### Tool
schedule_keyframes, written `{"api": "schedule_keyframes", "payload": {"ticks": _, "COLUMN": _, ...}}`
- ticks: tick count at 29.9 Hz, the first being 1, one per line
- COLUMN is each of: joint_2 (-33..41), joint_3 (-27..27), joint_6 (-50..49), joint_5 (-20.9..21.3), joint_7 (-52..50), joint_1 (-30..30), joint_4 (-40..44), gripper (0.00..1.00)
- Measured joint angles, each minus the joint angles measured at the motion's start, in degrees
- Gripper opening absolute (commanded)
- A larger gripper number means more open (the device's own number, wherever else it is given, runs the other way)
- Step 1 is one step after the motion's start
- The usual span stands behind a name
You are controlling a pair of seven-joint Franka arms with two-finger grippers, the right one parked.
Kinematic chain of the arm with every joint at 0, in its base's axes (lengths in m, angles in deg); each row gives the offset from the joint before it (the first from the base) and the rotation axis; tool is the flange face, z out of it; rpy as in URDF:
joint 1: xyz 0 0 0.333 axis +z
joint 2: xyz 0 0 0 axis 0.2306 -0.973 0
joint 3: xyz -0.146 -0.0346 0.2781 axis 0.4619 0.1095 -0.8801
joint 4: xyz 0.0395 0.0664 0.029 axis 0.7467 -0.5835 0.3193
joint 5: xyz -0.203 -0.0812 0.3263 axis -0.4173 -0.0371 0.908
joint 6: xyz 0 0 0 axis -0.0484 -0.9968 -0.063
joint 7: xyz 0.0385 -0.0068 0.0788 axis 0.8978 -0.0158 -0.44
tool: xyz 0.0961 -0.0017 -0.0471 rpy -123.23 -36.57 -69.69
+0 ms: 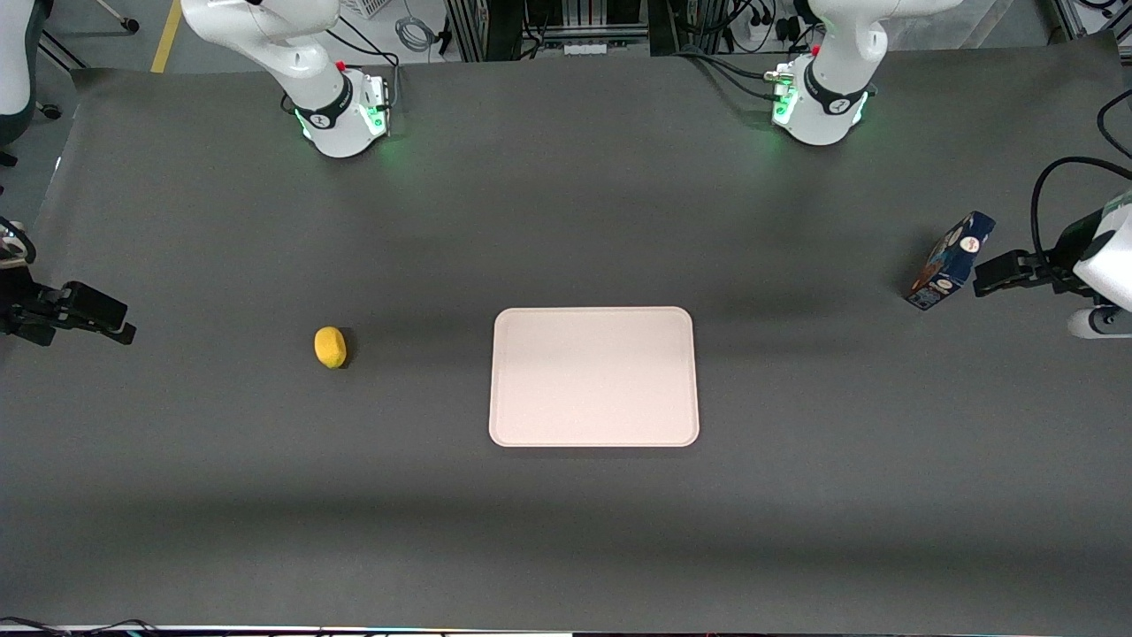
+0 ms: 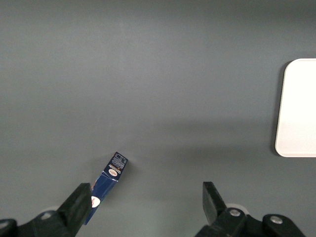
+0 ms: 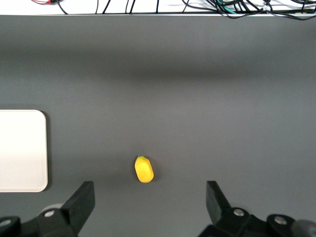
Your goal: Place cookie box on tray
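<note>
Approach step: gripper (image 2: 144, 200), jaws spread, hovers beside cookie box (image 1: 952, 260) at frame right; next, centre and grasp, then carry to tray (image 1: 594, 377).

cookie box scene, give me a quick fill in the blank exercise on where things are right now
1. The cookie box stands on the table, not yet on the ____.
2. The tray holds ____ objects.
3. The gripper sits beside the cookie box with its fingers ____.
4. The small lump toward the parked arm's end of the table is ____ in colour.

Missing words: tray; no; open; yellow
</note>
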Motion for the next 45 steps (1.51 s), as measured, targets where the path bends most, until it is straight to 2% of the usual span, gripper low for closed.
{"api": "schedule_keyframes", "payload": {"ticks": 3, "joint_2": 0.01, "joint_3": 0.33, "joint_6": -1.24, "joint_5": 0.33, "joint_7": 4.34, "joint_1": -0.01, "joint_4": 0.03, "gripper": 1.00}}
{"api": "schedule_keyframes", "payload": {"ticks": 11, "joint_2": -0.01, "joint_3": 0.52, "joint_6": -2.97, "joint_5": 3.64, "joint_7": 28.42, "joint_1": 0.20, "joint_4": -0.15, "gripper": 1.00}}
{"api": "schedule_keyframes", "payload": {"ticks": 17, "joint_2": 0.45, "joint_3": 0.34, "joint_6": -2.20, "joint_5": 4.73, "joint_7": 36.43, "joint_1": 0.78, "joint_4": -2.45, "gripper": 1.00}}
{"api": "schedule_keyframes", "payload": {"ticks": 25, "joint_2": 7.87, "joint_3": -0.96, "joint_6": 9.85, "joint_5": 5.04, "joint_7": 38.32, "joint_1": 3.07, "joint_4": -17.69, "gripper": 1.00}}
{"api": "schedule_keyframes", "payload": {"ticks": 34, "joint_2": 14.23, "joint_3": -8.22, "joint_6": 25.41, "joint_5": 5.12, "joint_7": 46.59, "joint_1": 4.21, "joint_4": -35.58, "gripper": 1.00}}
{"api": "schedule_keyframes", "payload": {"ticks": 45, "joint_2": 15.22, "joint_3": -13.04, "joint_6": 37.10, "joint_5": 5.12, "joint_7": 50.58, "joint_1": 4.41, "joint_4": -46.85, "gripper": 1.00}}
